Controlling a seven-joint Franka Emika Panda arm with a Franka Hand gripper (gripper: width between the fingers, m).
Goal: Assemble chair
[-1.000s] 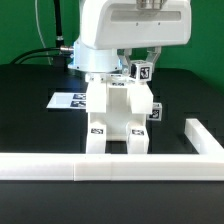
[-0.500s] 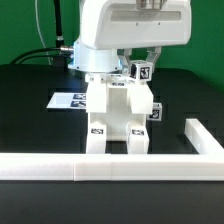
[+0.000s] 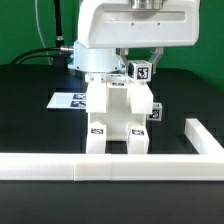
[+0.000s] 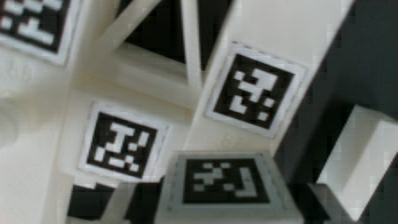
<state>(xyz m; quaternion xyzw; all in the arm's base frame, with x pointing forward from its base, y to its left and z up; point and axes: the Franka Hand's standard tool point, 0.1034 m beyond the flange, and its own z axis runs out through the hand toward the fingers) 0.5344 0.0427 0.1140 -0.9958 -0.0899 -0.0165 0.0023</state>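
The partly built chair [image 3: 118,118] stands upright at the table's middle, white with small black-and-white tags on its blocks. My gripper [image 3: 141,66] hangs over its top on the exterior view's right, shut on a small white cube whose tagged side faces the camera. In the wrist view that cube [image 4: 222,178] sits between my dark fingers [image 4: 111,196], with the gripper [image 4: 222,205] closed on it. Behind it show the chair's X-braced panel [image 4: 151,40] and three more tags. Where the cube's lower side meets the chair is hidden.
A long white border rail [image 3: 100,168] runs along the front, and a short piece [image 3: 205,138] turns back on the exterior view's right. The marker board [image 3: 70,101] lies flat behind the chair on the left. Black cables [image 3: 40,55] trail at the back left.
The tagged side of the held cube looks turned very slightly; the gripper has turned with it, and the chair stays where it was.
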